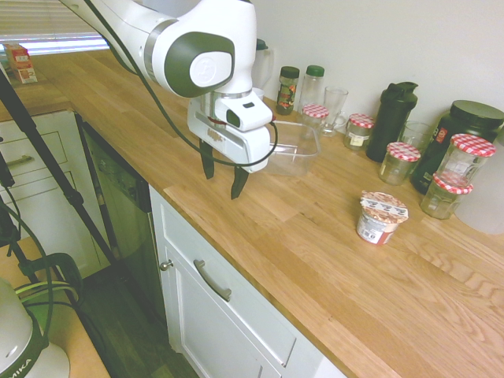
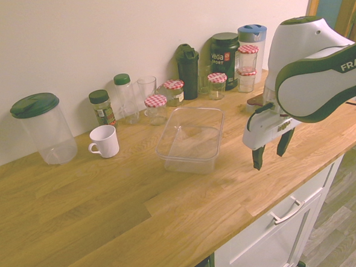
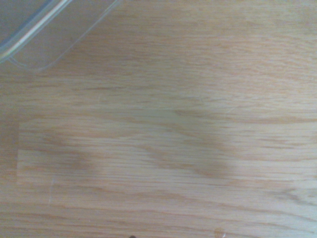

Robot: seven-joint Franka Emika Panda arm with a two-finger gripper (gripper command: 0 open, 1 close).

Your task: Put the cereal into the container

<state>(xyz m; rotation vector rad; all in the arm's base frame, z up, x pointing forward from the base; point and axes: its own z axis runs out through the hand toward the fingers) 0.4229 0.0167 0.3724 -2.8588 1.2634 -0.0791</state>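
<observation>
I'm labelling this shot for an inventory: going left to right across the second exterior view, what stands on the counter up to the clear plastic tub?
Clear plastic pitcher with green lid, white ceramic mug, clear shallow rectangular plastic tub.

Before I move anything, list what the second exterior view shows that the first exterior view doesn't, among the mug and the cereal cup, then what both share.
Only the second exterior view: the white mug, standing upright on the counter.

Only the first exterior view: the cereal in plain sight, upright on the counter, foil lid up.

Both: the clear tub, the dark shaker and the open claw, holding nothing.
</observation>
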